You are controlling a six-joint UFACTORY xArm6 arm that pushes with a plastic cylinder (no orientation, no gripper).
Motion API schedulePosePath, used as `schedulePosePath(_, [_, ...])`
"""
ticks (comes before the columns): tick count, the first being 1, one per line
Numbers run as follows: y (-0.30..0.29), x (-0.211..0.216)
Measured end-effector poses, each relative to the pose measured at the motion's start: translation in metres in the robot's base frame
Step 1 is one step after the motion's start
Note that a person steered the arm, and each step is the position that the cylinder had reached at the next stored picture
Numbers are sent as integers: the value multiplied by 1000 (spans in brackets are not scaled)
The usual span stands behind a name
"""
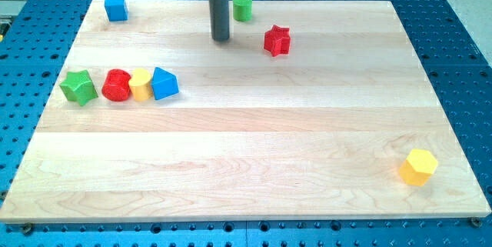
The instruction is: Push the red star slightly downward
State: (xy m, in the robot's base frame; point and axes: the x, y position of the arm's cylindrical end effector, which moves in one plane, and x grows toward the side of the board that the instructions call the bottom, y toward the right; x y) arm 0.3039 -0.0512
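Note:
The red star (277, 41) lies on the wooden board (246, 147) near the view's top, right of centre. My tip (221, 39) is the lower end of the dark rod and stands to the left of the red star, with a clear gap between them. The tip is level with the star's height in the view and touches no block.
A green cylinder (243, 7) stands above and between tip and star. A blue cube (116, 7) is at the top left. At the left, a green star (78, 87), red cylinder (117, 85), yellow cylinder (141, 85) and blue block (164, 83) form a row. A yellow hexagon (418, 166) is bottom right.

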Motion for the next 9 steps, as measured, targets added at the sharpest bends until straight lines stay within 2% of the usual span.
schedulePosePath(2, [-3,-35])
schedulePosePath(3, [27,-36])
schedulePosePath(4, [82,-31])
schedulePosePath(5, [62,20])
schedulePosePath(6, [62,53])
schedulePosePath(7, [50,12])
schedulePosePath(8, [82,-16])
schedulePosePath(9, [149,-16])
